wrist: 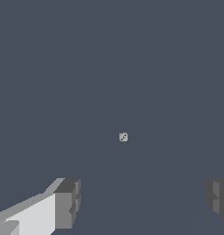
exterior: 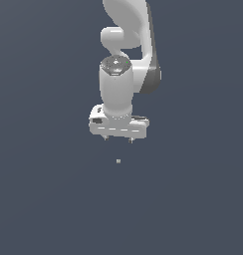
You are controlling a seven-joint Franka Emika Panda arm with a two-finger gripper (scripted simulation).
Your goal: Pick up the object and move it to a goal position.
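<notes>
The pincer (exterior: 118,139) hangs released, its two short fingers spread wide and holding nothing, with the white arm (exterior: 124,60) rising behind it in the exterior view. The object (exterior: 118,161), a tiny pale grey square speck, lies apart from the fingertips, below them in that picture and roughly in line with the gap between them. The wrist view agrees: the object (wrist: 123,137) sits alone on the flat dark desk (wrist: 49,69), and the two grey finger pads (wrist: 68,202) stand well to either side of it, neither touching it. I judge the task to be at the approach stage, with the grasp not yet made and no goal marker visible in either picture. The main risk from here is the object's smallness against the fingers: if the descent is slightly off centre, one pad could nudge the speck sideways before the other arrives, and it may skid or tip out of the gap. Closing too high would let the pads meet above it and catch nothing; going too low could press the fingertips into the desk. Because the object looks so light, a grip on only an edge could let it slip free during the lift. How high the pincer stands above the desk cannot be read reliably.
</notes>
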